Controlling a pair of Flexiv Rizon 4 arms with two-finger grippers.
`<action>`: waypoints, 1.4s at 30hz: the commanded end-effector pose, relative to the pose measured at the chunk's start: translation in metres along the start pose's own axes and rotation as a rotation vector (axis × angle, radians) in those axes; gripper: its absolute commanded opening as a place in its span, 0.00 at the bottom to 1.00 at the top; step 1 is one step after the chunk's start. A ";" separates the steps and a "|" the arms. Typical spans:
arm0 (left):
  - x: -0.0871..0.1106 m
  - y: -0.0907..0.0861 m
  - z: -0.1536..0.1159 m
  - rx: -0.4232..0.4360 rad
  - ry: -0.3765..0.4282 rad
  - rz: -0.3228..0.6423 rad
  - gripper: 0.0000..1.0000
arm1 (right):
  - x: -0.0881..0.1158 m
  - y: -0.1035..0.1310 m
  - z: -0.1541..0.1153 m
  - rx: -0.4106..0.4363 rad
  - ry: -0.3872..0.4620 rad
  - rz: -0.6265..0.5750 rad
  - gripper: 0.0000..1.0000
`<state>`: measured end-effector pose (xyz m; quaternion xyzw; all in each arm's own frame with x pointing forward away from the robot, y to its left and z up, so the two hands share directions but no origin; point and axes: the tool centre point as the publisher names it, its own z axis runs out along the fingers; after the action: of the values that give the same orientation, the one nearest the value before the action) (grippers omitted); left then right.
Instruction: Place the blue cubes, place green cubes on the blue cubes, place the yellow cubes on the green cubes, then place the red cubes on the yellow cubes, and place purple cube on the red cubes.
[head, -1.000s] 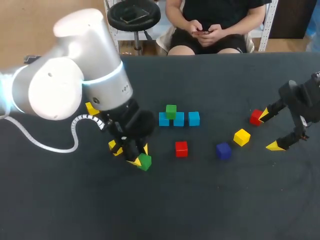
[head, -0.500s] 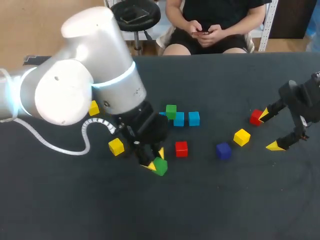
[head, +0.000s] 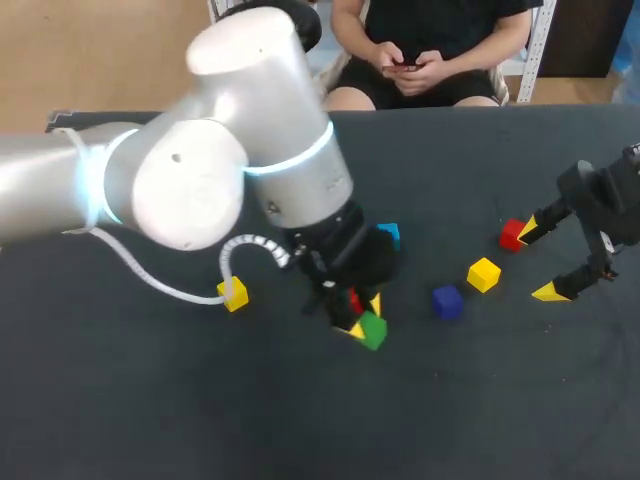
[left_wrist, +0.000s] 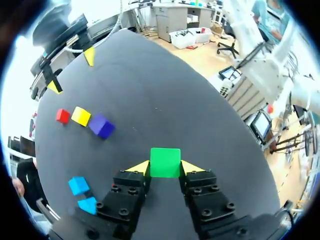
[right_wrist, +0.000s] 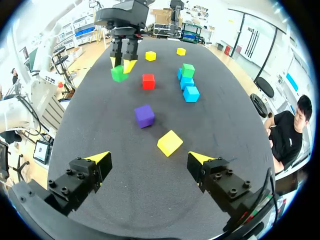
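Note:
My left gripper (left_wrist: 165, 168) is shut on a green cube (left_wrist: 165, 162), held low in front of a red cube (right_wrist: 148, 81); the head view shows this green cube (head: 374, 331) under the left arm. Three light blue cubes (right_wrist: 187, 83) stand in a row with another green cube (right_wrist: 188, 70) on top. In the head view only one blue cube (head: 390, 234) shows past the arm. My right gripper (right_wrist: 150, 159) is open at the table's right, with a yellow cube (right_wrist: 170, 143) just ahead of it and a purple cube (right_wrist: 144, 115) farther on.
A second red cube (head: 513, 234) lies by the right gripper's far finger. One yellow cube (head: 235, 293) sits left of the left arm, and two yellow cubes (right_wrist: 150, 55) show beyond it in the right wrist view. The left arm's bulk covers the table's middle.
My left arm has carried the green cube to the right, from beside the left yellow cube to just in front of the middle red cube. The right arm has not moved.

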<state>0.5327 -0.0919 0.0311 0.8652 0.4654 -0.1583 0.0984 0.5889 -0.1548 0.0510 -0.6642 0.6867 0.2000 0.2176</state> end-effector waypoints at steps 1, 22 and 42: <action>-0.006 0.022 0.014 0.005 -0.023 -0.068 0.00 | 0.000 -0.001 0.001 0.000 -0.002 -0.001 1.00; -0.026 0.032 0.035 -0.051 0.039 -0.314 0.00 | 0.000 -0.001 0.001 0.000 -0.002 -0.001 1.00; -0.023 0.022 0.040 -0.045 0.043 -0.265 0.31 | 0.000 -0.001 0.001 0.000 -0.002 -0.001 1.00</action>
<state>0.5309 -0.1340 0.0031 0.7963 0.5816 -0.1413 0.0878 0.5889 -0.1548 0.0510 -0.6641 0.6867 0.2000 0.2176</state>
